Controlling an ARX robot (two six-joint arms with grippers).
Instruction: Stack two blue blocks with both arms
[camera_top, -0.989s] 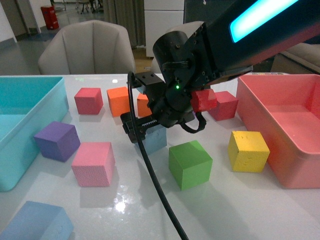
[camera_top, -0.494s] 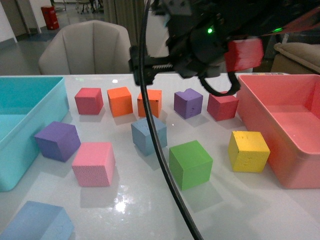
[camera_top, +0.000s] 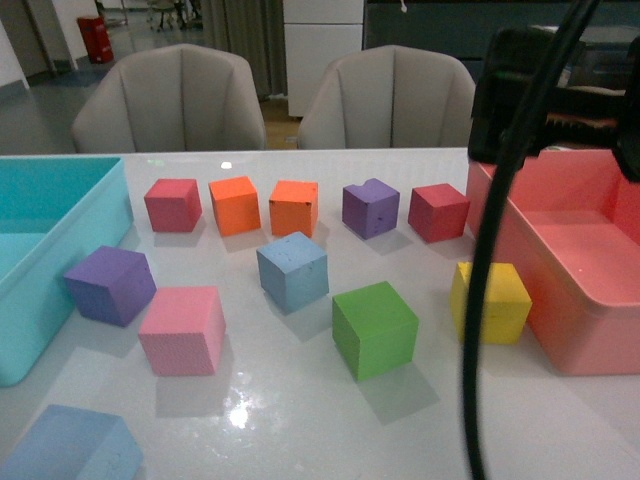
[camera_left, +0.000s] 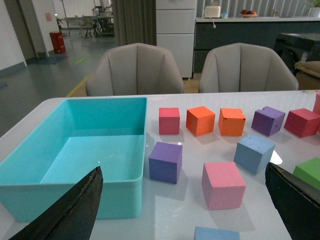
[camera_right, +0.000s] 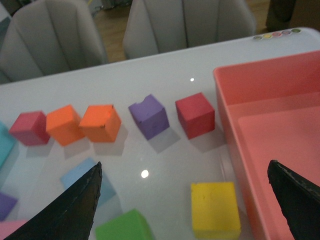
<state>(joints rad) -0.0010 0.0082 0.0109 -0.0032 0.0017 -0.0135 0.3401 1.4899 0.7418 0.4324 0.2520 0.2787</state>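
My R arm (camera_top: 520, 90) has pulled up & back to 2 o'clock, off the centre blue block (camera_top: 292, 270), now uncovered. Nearest me, the near blue block (camera_top: 65, 450) lies at 7 o'clock by the table (camera_top: 420, 440) edge. Centre one sits at 10 o'clock of the green cube (camera_top: 374, 328). L gripper (camera_left: 183, 172): fingers wide apart, empty. R gripper (camera_right: 183, 167): same, touching neither block.

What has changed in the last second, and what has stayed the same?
The right arm rose from over the middle blue block and pulled back to the right; only part of it shows now. It took nothing along: its jaws stand open and empty. That block, the second blue block at the near left and the other cubes kept their places.
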